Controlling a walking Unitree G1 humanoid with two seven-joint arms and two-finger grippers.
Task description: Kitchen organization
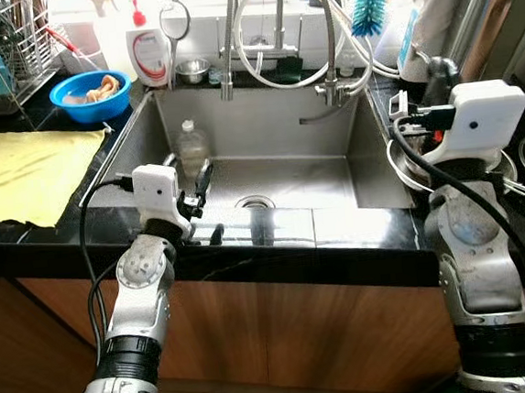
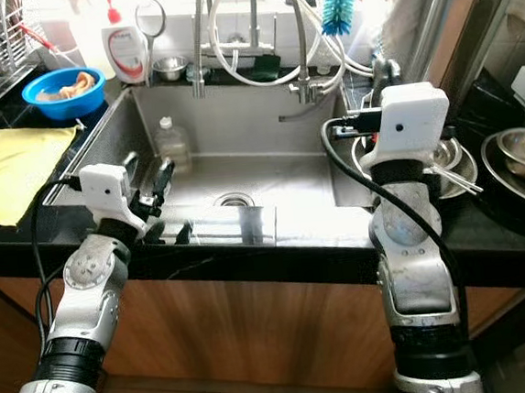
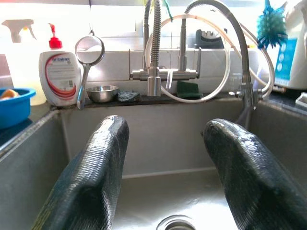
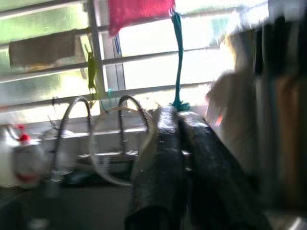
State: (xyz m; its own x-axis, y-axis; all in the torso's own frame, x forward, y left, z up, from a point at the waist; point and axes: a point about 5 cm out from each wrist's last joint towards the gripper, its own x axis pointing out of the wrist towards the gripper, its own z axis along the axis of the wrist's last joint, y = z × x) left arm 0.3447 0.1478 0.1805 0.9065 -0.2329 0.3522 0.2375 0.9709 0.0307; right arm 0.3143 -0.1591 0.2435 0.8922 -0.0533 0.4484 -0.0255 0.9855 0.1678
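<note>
While the head views look down on a steel sink [image 1: 334, 167] with a plastic bottle [image 1: 190, 146] standing inside, the left gripper [image 1: 200, 202] hovers spread over its front edge; its wrist view shows fingers [image 3: 91, 177] wide apart, empty; the right gripper [image 4: 180, 143] is clenched shut, holding nothing, raised by the sink's right rim.

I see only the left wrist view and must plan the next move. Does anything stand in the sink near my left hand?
Observer: Yes, a clear plastic bottle stands in the back left corner of the sink, beyond the open left hand.
Operator: Where is the right hand?
Observer: The right hand is shut, raised over the counter right of the sink.
Operator: What lies left of the sink?
Observer: A yellow cloth, spread flat on the counter.
</note>
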